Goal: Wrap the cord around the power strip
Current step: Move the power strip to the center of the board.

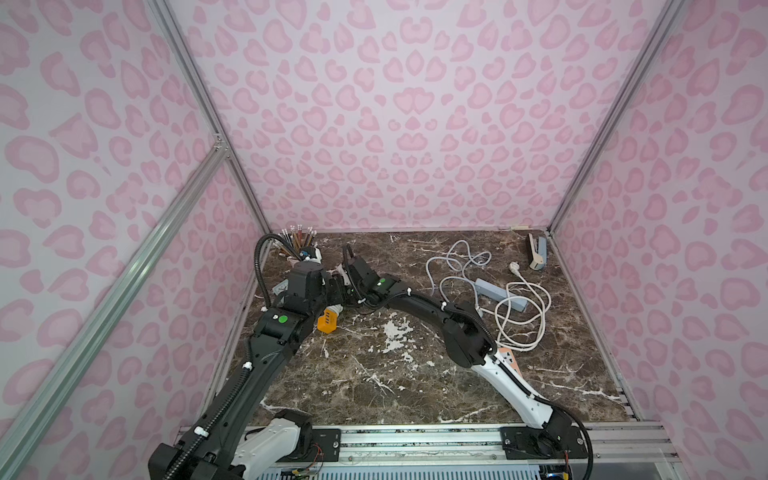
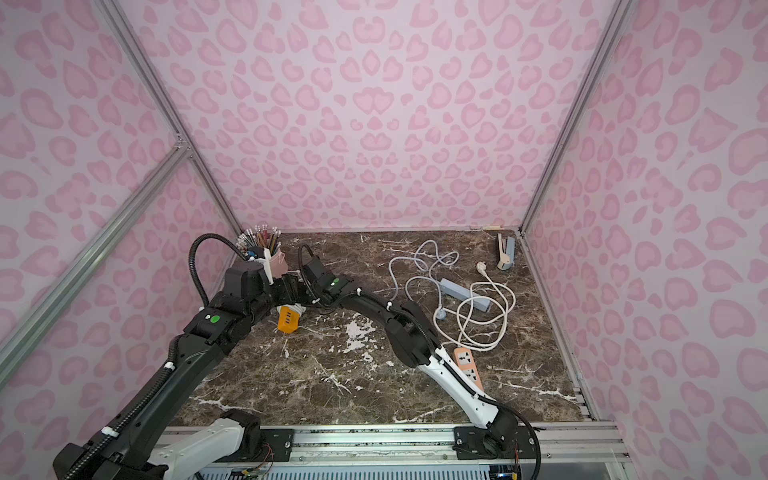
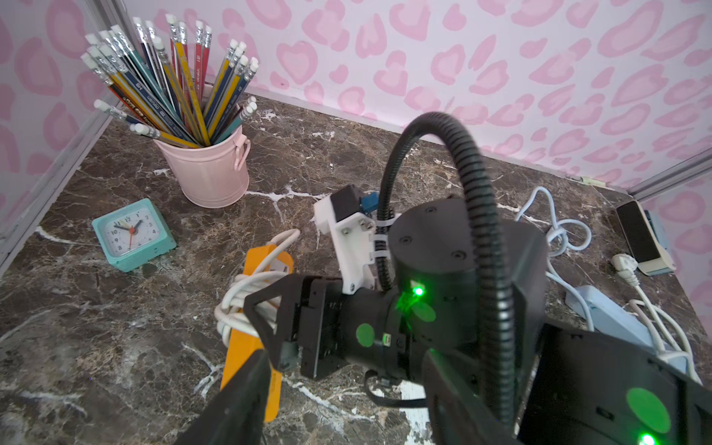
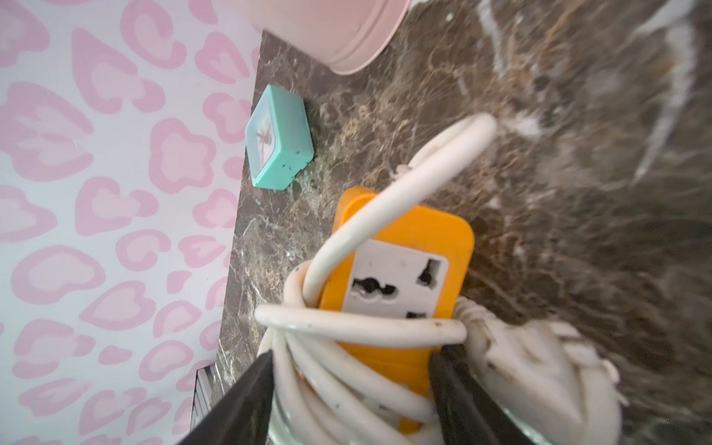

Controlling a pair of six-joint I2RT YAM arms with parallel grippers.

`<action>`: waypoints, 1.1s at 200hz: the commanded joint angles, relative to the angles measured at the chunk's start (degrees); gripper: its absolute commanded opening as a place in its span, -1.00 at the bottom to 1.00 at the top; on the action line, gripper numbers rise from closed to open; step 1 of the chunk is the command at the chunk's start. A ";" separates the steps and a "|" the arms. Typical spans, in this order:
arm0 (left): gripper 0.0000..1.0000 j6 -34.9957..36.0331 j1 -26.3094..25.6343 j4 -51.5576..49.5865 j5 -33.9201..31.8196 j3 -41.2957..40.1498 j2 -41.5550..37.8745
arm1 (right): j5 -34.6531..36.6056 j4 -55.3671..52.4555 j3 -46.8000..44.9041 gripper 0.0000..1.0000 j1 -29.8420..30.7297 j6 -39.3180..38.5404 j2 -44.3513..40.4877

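Closest to the right wrist camera, the right gripper (image 4: 350,358) has one dark finger on each side of a wound bundle. Its jaws are open around the orange power strip (image 4: 400,231) and the turns of white cord (image 4: 346,327) lying over it. The left gripper (image 3: 346,358) hangs with its jaws apart and nothing clamped between them. Whether one finger brushes the strip's near end I cannot tell.

The strip sits toward the far left of the marble table (image 1: 374,374), just in front of the teal alarm clock (image 3: 133,233) and the pink pencil cup (image 3: 208,173). In both top views it is half hidden under the two wrists.

By my reading the wrapping is nearly done. Several turns circle the strip's middle, crossing its face below a white universal socket. One last loop (image 4: 443,150) stands clear of the body beyond the socket end, slack and untucked. The plug (image 4: 539,366) rests against the coil by the right finger. What seems left is to draw that loop snug and secure the plug end.

The casing is bright orange, flat and round-cornered. The cord is thick, off-white and speckled with grime, and the turns overlap unevenly rather than lying side by side.

Two other strips, a blue-grey one (image 1: 500,294) and a peach one (image 2: 467,365), lie well apart on the right, with loose cords around them.
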 commanded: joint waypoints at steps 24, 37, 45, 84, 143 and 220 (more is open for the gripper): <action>0.27 0.47 0.06 3.14 2.10 -0.63 -0.43 | -2.75 -4.24 1.30 0.49 -0.44 -1.36 0.04; 0.27 0.31 0.05 3.48 2.55 -0.91 -0.36 | -3.08 -4.24 1.69 0.52 -0.67 -1.75 -0.31; 0.27 0.22 -0.01 3.73 2.79 -1.04 -0.29 | -3.34 -4.08 1.69 0.54 -0.81 -1.83 -0.64; 0.27 0.19 0.05 4.59 3.72 -1.05 0.15 | -4.33 -3.25 1.69 0.63 -1.11 -1.93 -2.00; 0.25 0.31 0.05 5.54 5.21 -0.94 1.04 | -5.39 -3.00 1.95 0.65 -1.28 -2.03 -2.12; 0.24 0.38 0.03 5.82 5.54 -1.40 0.73 | -5.92 -2.82 2.13 0.67 -1.54 -2.93 -3.52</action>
